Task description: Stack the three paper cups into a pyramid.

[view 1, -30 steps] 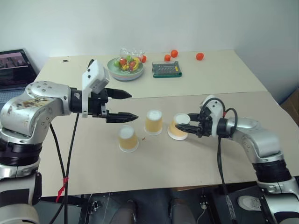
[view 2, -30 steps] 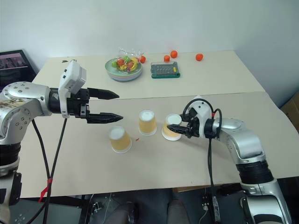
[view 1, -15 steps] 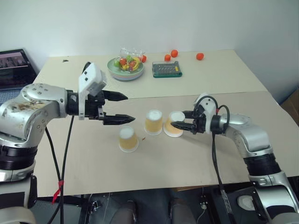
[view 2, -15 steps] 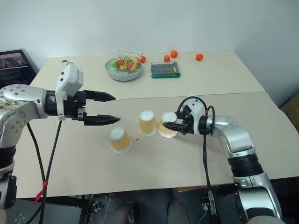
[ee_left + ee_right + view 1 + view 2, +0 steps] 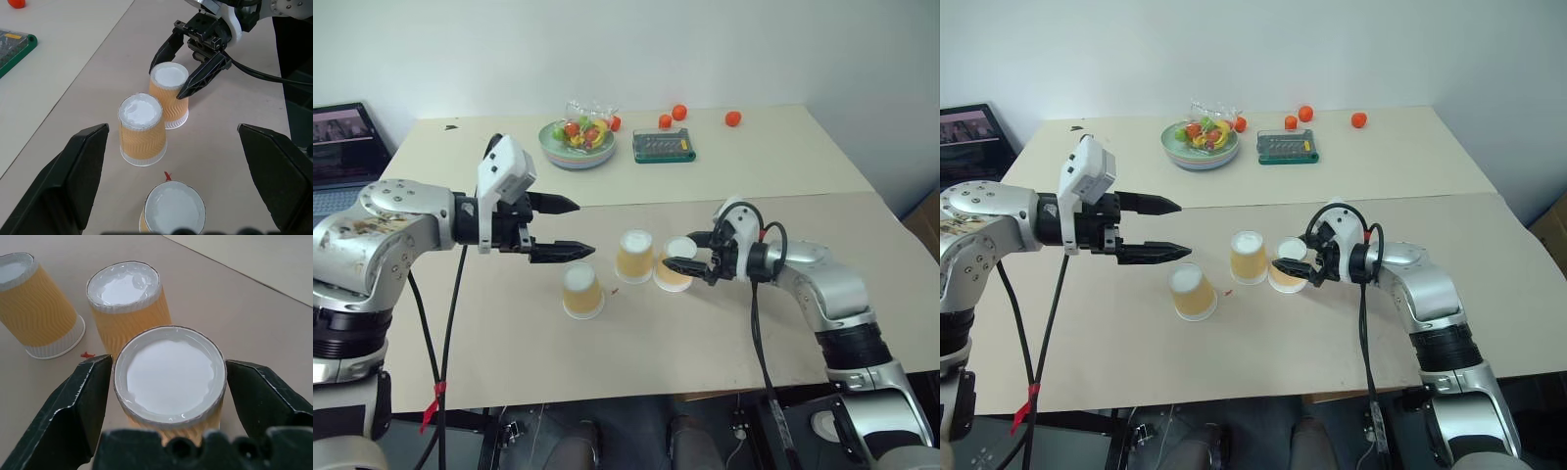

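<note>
all three paper cups sit upside down on the table (image 5: 705, 333). the right cup (image 5: 673, 264) touches the middle cup (image 5: 634, 257); the left cup (image 5: 581, 291) sits apart. the right gripper (image 5: 689, 262) is open around its cup, not squeezing. the left gripper (image 5: 570, 228) hangs wide open, empty. no cup is on top yet.

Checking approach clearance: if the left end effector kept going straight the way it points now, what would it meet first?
Probably the middle or right cup, or the right gripper: the left end effector points across and down toward them, so its way doesn't look free, though depth is uncertain.
</note>
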